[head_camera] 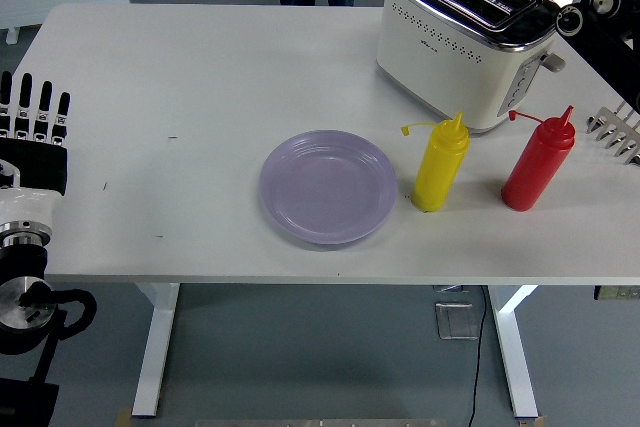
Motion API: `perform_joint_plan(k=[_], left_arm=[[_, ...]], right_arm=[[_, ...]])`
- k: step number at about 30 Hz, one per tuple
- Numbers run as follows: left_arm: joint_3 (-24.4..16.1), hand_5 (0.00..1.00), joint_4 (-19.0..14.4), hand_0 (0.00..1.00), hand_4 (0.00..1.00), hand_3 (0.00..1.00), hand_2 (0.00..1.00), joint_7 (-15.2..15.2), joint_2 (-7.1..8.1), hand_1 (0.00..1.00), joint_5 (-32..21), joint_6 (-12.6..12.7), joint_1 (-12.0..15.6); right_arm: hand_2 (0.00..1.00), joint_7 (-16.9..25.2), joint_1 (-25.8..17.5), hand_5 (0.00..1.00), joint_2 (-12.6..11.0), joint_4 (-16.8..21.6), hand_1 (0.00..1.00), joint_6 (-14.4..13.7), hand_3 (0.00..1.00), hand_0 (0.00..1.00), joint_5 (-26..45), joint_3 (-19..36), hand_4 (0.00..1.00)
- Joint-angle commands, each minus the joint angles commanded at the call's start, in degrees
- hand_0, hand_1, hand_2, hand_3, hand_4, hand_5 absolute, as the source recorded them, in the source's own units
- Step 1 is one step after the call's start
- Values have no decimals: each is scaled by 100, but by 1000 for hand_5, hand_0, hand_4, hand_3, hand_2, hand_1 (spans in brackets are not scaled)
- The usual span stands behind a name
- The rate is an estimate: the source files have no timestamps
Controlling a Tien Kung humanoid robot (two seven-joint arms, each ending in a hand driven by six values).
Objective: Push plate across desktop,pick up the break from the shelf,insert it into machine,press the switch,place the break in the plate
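Toaster: slots show no bread; I judge the placing step current. My left hand: fingers spread, idle at surface edge. My right hand: fingers unreadable; next, carry bread to plate.

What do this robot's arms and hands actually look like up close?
The left hand has straight black fingers with white bands at the joints, then a black palm, a white wrist cuff and silvery round joints with a black cable loop. The right arm is black with round silver-ringed joints; the right hand is out of view.

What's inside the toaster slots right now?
From the head view, the toaster shows two dark slots on top, and no bread sticks out of them. The bottoms of the slots are hidden, so whether bread sits down inside cannot be seen.
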Motion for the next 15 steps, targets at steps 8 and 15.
perform_joint_plan(k=[8, 15], left_arm=[[-16, 998, -4, 871, 534, 779, 879, 0, -4, 877, 4, 0, 13], [-18, 998, -2, 870, 535, 780, 879, -2, -11, 877, 2, 0, 19]], right_arm=[[340, -171, -36, 34, -174, 1017, 272, 588, 479, 220, 572, -537, 372], [341, -257, -159, 32, -261, 1592, 271, 986, 481, 219, 1015, -1235, 361]])
